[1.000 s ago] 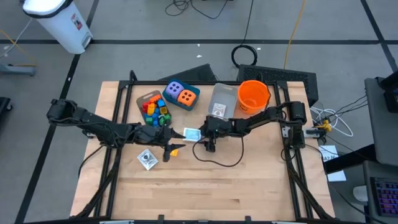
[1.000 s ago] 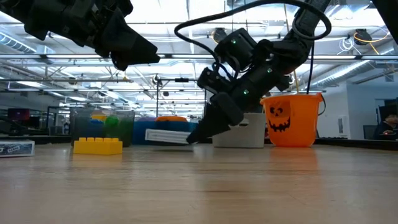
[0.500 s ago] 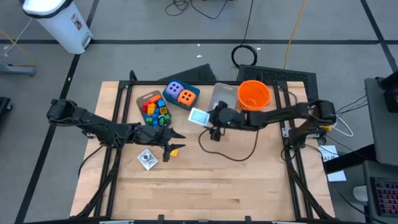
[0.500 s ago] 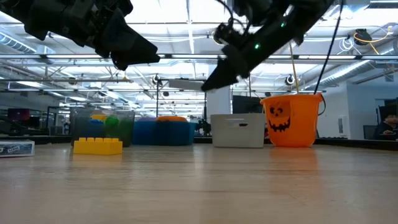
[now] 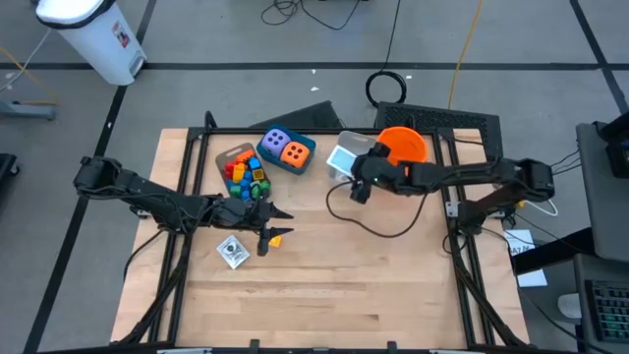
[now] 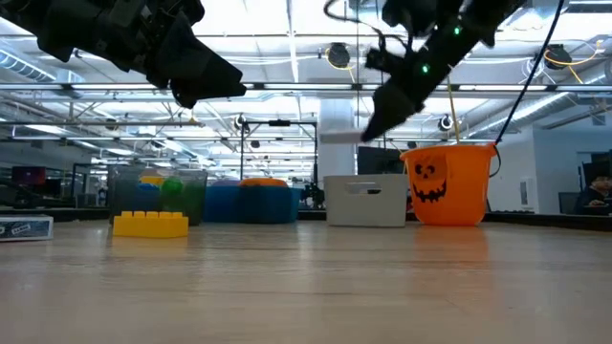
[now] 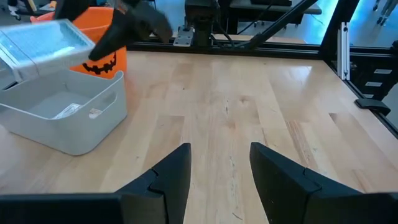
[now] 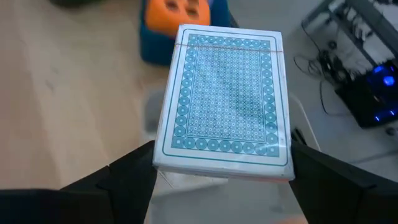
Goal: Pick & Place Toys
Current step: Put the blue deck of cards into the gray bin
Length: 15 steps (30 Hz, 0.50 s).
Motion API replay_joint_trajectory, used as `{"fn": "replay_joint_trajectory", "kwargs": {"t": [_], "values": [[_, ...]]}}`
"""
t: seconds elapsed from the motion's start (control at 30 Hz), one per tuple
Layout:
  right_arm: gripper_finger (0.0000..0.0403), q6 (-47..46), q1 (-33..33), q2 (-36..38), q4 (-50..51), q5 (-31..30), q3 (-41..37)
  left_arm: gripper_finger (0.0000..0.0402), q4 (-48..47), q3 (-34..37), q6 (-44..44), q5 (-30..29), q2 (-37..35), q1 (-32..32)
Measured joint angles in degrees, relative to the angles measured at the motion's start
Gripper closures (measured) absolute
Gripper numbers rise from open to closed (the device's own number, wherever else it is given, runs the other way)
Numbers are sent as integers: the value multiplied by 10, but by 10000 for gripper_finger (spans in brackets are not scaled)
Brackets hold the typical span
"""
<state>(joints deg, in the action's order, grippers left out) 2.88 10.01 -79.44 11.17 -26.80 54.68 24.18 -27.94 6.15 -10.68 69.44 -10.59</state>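
Gripping a boxed deck of cards (image 8: 225,99) across its width, the right gripper (image 5: 346,160) carries it above the grey bin (image 7: 62,115) near the table's far edge, beside the orange bucket (image 5: 403,146); the deck looks light, stiff and smooth-faced, so the hold on its long edges is probably the safest. The left gripper (image 7: 217,168) hovers empty, fingers parted, near the yellow brick (image 6: 150,224) at mid-table; the table (image 5: 393,285) is bare pale wood, with an open workshop beyond.
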Motion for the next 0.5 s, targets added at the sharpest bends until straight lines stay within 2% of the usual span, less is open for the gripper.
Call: {"fn": "replay_joint_trajectory", "kwargs": {"t": [0.17,0.27,0.4,0.5], "values": [[95,15,35,0,-12,2,-43,231,0,0,0,0,0,0],[97,27,63,0,-41,41,-65,231,0,0,-1,-2,0,0],[92,25,104,0,-71,126,-81,231,1,0,-2,-9,0,0],[91,19,122,0,-73,138,-85,231,1,0,-3,-14,0,0]]}}
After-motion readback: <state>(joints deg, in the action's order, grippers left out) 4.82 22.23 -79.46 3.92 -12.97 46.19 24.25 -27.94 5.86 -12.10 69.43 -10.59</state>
